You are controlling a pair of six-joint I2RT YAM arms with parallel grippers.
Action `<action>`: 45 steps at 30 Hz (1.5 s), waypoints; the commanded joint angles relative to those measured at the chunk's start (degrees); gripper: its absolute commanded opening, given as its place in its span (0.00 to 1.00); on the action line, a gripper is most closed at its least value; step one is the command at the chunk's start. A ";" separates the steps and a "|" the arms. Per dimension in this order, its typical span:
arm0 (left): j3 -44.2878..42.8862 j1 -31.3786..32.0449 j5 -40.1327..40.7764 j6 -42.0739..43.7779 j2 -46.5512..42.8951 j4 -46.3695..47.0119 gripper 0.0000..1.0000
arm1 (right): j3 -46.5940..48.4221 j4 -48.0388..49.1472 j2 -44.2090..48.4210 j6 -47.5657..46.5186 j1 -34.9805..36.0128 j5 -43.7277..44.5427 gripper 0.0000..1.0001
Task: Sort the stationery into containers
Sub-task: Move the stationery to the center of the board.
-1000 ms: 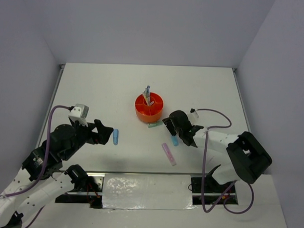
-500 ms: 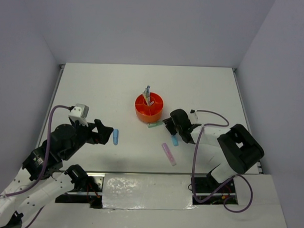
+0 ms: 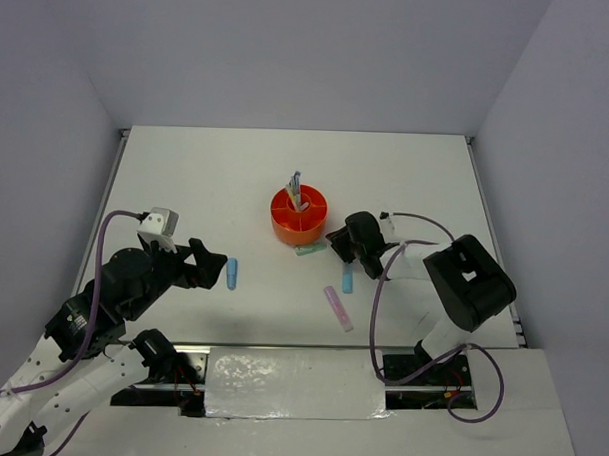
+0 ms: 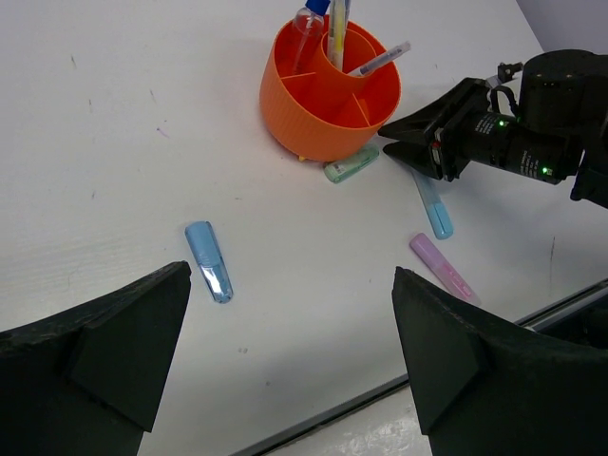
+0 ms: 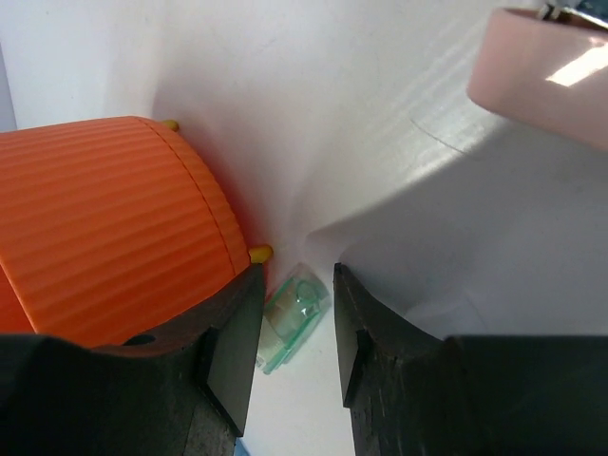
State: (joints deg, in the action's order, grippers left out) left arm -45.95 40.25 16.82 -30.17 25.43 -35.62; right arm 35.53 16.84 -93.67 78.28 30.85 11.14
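**Right gripper straddles green marker beside the organiser**

White desk (image 3: pixel 186 184) boxed in by pale grey walls, with both arms mounted at its near edge. Near the middle of it stands the round orange organiser (image 3: pixel 298 216), its inside split into compartments. Several thin pens (image 4: pixel 337 33) stand upright in the middle compartment, and one of them leans out toward the right arm.

A green marker (image 5: pixel 293 318) lies flat on the desk, just beside the organiser's near-right wall. The right gripper (image 5: pixel 296 275) is low over it, close to the organiser's ribbed side. Its jaws are a narrow way apart with the marker lying between the two fingertips. The right wrist view does not settle whether either pad touches the marker.

A blue marker (image 3: pixel 347 280) lies just nearer than the right gripper, pointing roughly toward the arms. A pink marker (image 3: pixel 338 307) lies nearer again, close to the desk's front edge and angled a little.

The left gripper (image 4: pixel 290 280) hangs above the left half of the desk with its jaws spread wide and nothing between them. A second blue marker (image 4: pixel 208 273) lies flat on the desk just off its fingertips, well apart from the organiser and the other three markers.
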 commanded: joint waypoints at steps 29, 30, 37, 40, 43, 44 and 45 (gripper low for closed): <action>0.08 -0.17 -0.38 0.38 0.41 1.87 0.99 | -13.55 27.28 -2.92 1.35 0.52 -6.05 0.38; -0.01 -0.17 -0.38 0.47 0.32 1.87 0.99 | -13.73 27.02 -2.75 1.52 0.53 -5.43 0.38; 0.07 -0.17 -0.38 0.47 0.41 1.69 0.99 | -11.98 23.42 -3.19 2.58 0.53 -4.55 0.38; 0.16 -0.26 -0.30 0.38 0.23 1.87 0.99 | -12.15 21.05 -2.31 2.84 0.44 -2.00 0.38; 0.25 -0.17 -0.65 0.55 0.06 1.95 0.99 | -10.49 18.68 -1.52 1.09 0.09 -1.12 0.38; 0.16 -0.17 -0.65 0.64 0.23 1.95 0.99 | -9.87 18.06 -1.69 0.30 -0.17 -1.20 0.38; 0.08 -0.17 -0.73 0.64 0.32 1.95 0.99 | -8.82 17.53 -1.87 0.12 -0.70 -1.81 0.38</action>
State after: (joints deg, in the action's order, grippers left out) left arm -45.95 40.25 16.62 -30.15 25.93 -35.59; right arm 24.32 40.38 -96.07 80.75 30.89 7.03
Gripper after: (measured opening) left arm 0.993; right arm 0.383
